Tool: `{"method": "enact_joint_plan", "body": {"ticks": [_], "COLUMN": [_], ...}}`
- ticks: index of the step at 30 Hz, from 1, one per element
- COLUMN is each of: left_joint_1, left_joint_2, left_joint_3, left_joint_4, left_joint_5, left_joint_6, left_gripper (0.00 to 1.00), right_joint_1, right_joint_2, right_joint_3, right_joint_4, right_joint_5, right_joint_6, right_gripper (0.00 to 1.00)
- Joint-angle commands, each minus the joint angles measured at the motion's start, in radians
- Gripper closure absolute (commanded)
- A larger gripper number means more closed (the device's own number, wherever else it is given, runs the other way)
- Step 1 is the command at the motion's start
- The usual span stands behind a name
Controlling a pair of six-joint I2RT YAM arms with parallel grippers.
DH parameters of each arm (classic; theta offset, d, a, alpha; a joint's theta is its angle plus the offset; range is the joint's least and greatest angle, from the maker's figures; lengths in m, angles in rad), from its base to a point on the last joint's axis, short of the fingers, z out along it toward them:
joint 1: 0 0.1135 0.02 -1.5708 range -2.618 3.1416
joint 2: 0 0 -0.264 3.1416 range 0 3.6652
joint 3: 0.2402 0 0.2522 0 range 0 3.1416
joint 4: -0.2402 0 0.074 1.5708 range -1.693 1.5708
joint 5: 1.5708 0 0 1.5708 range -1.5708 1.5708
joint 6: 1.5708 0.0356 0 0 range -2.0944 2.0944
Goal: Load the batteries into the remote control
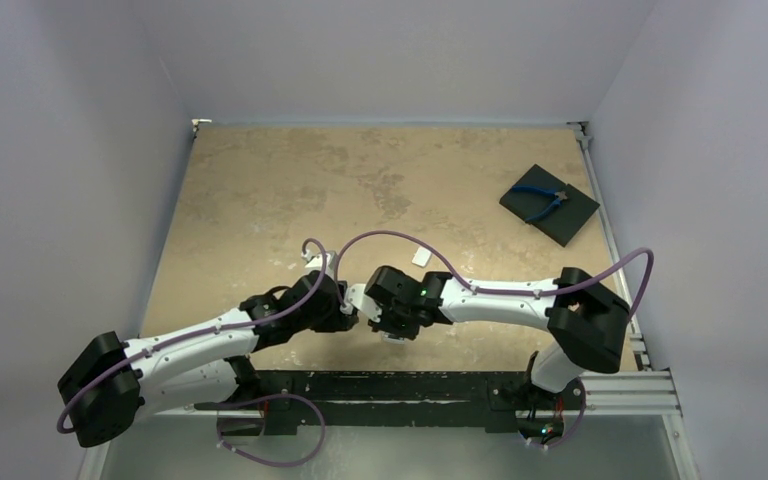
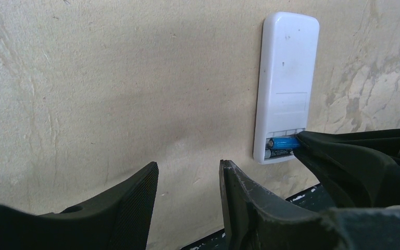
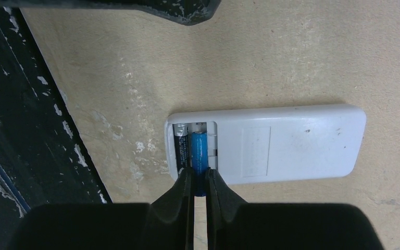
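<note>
We hold our left arm (image 1: 200, 342) and right arm (image 1: 505, 298) bent inward, nearly meeting. Our left gripper (image 2: 187, 174) hangs half open; our right gripper (image 3: 198, 179), barely parted.

remote (image 3: 271, 148) flat on table (image 1: 290, 190), back up, near front edge; two batteries (image 3: 198, 153) side by side in its end bay, one overhanging the side; pliers (image 1: 545, 200) on pad (image 1: 572, 225), far right

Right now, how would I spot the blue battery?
Find the white remote lying on the tan table. In its open end, between the right gripper's tips, sits the blue battery. Colour sets it apart from the dark battery beside it.
</note>
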Motion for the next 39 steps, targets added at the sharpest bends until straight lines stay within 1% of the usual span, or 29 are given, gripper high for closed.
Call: {"method": "enact_joint_plan", "body": {"ticks": [1,5,17,22,26,28,29,34,39], "left_joint_1": [0.002,0.002,0.001,0.001,0.002,0.002,0.001,0.002,0.002], "left_joint_2": [-0.004,0.006,0.005,0.007,0.016,0.021,0.024,0.028,0.029], "left_joint_3": [-0.007,-0.012,-0.012,-0.010,-0.009,-0.008,-0.006,0.001,0.005], "left_joint_4": [0.056,0.064,0.063,0.066,0.071,0.074,0.075,0.071,0.073], "left_joint_5": [0.021,0.028,0.034,0.036,0.042,0.046,0.045,0.046,0.051], "left_joint_6": [-0.018,-0.019,-0.018,-0.019,-0.020,-0.020,-0.020,-0.016,-0.015], "left_gripper": [0.54,0.54,0.54,0.54,0.54,0.54,0.54,0.54,0.54], "right_joint_1": [0.007,0.007,0.007,0.007,0.007,0.007,0.006,0.007,0.007], "right_joint_2": [0.006,0.015,0.017,0.022,0.023,0.022,0.020,-0.006,-0.063], "right_joint_3": [0.043,0.043,0.051,0.053,0.054,0.055,0.055,0.052,0.051], "right_joint_4": [0.011,0.014,-0.004,-0.003,-0.004,-0.004,-0.004,0.002,-0.018], "right_joint_5": [-0.007,-0.005,0.007,0.008,0.007,0.006,0.005,-0.007,0.006], "right_joint_6": [0.025,0.029,0.034,0.036,0.040,0.042,0.042,0.051,0.095], "right_gripper": [0.84,0.81,0.81,0.75,0.73,0.69,0.68,0.68,0.68]}}
